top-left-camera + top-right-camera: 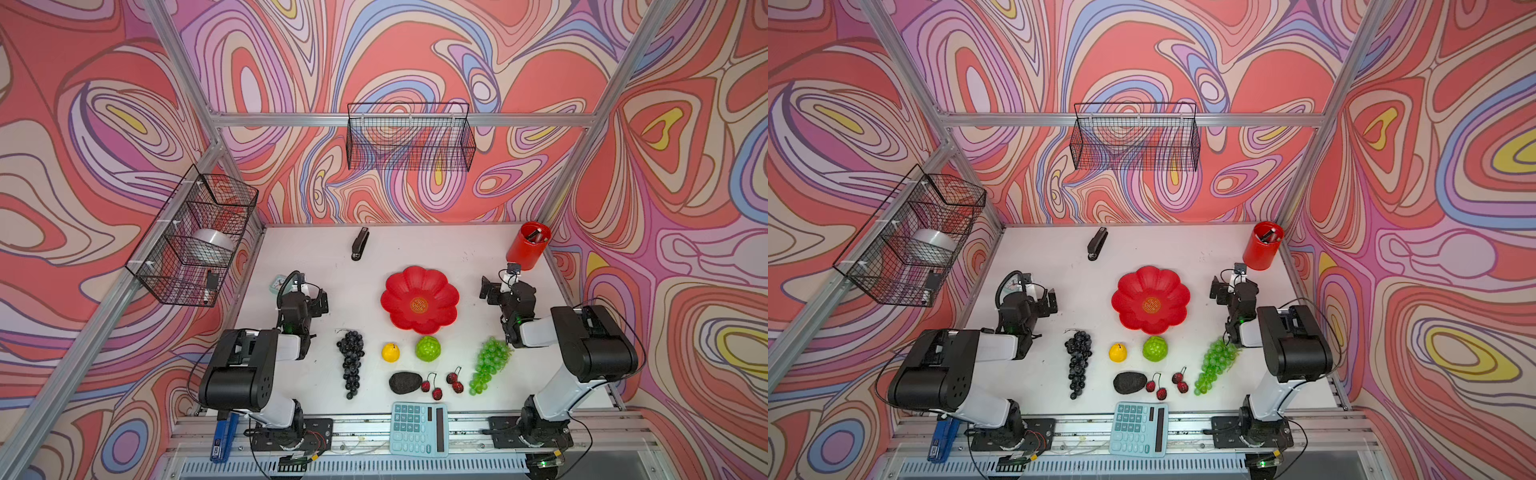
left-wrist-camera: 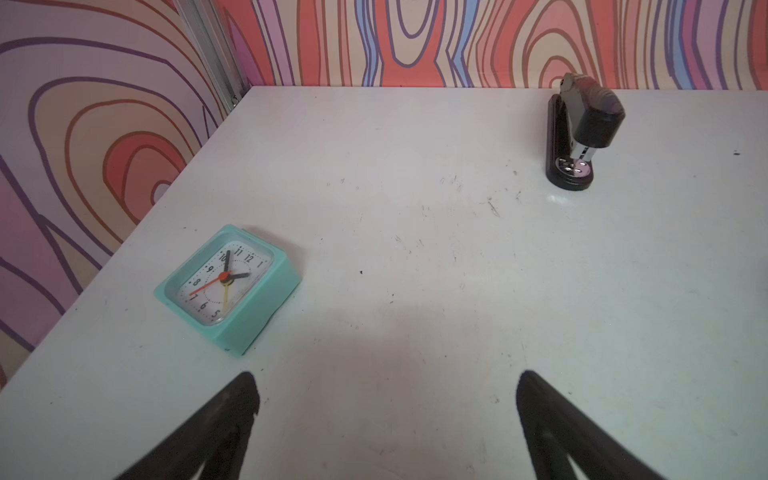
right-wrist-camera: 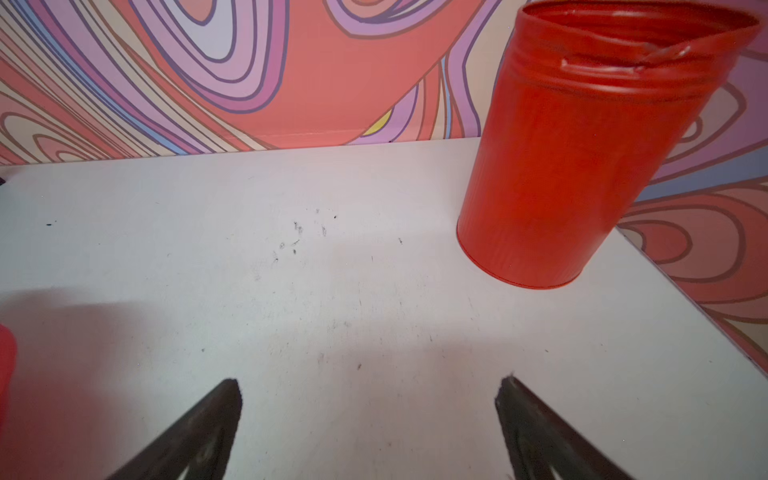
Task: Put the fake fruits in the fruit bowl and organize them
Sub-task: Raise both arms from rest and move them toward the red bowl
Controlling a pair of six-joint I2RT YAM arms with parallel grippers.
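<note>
So left gripper & right gripper sit wide open, empty: 1st pick next, small yellow plastic fruit to red petal-rim bowl.

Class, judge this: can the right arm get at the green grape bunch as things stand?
Probably yes: the green grape bunch lies uncovered close by, and the right end effector is open and empty.

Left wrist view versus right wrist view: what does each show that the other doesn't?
Only the left wrist view: a mint alarm clock and a black stapler. Only the right wrist view: the tall red cup. Both: white table, patterned wall, and an open, empty pincer (left pincer, right pincer).
</note>
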